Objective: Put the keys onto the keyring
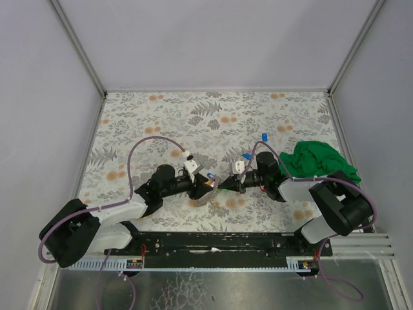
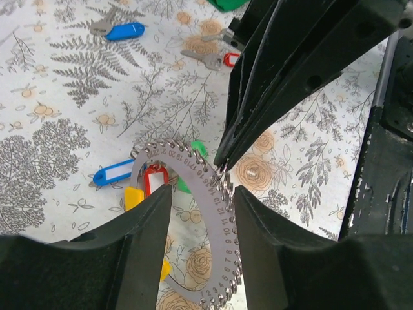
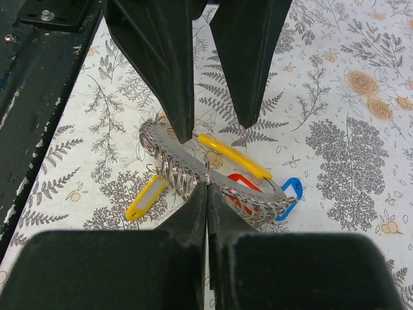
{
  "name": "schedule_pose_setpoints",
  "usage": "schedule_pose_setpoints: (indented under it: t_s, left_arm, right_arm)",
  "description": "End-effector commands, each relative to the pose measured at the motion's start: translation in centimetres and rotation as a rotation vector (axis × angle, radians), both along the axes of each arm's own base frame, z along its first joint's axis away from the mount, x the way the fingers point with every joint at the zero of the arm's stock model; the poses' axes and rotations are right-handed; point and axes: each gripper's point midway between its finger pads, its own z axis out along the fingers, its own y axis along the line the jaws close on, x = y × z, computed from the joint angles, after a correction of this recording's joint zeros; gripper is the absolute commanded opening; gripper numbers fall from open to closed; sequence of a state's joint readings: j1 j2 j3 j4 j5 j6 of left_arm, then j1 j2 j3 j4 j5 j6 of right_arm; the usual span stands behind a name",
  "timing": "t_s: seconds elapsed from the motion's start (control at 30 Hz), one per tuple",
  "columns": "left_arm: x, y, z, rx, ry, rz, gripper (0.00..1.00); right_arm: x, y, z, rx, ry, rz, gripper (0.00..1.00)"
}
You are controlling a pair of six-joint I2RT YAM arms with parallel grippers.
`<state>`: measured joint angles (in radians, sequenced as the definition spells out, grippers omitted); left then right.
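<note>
The keyring (image 2: 216, 219) is a crescent-shaped numbered metal plate edged with several small rings, held above the floral table with blue (image 2: 113, 174), red (image 2: 153, 179), yellow and green tags. My left gripper (image 2: 201, 194) stands open astride it, with one finger on each side. My right gripper (image 3: 207, 185) is shut on one small ring of the keyring (image 3: 174, 161). In the top view both grippers meet at the keyring (image 1: 210, 192). Loose keys lie apart on the table: a blue-tagged one (image 2: 122, 30) and a red-tagged one (image 2: 216, 60).
A green cloth (image 1: 321, 161) lies bunched at the right of the table, beside the right arm. Another blue-tagged key (image 1: 264, 136) lies beyond the right gripper. White walls close off the table at the back and on both sides.
</note>
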<state>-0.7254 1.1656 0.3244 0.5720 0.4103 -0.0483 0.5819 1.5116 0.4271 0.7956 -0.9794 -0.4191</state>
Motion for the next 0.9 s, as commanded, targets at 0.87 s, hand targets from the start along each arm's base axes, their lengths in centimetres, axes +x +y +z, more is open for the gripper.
schedule_pose_setpoints:
  t_s: [0.87]
  left_arm:
    - [-0.7,-1.6,1.6,-0.093,-0.4,-0.207,0.17]
  right_arm:
    - [0.2,0.6,3.2,0.073,-0.104,0.055,0.0]
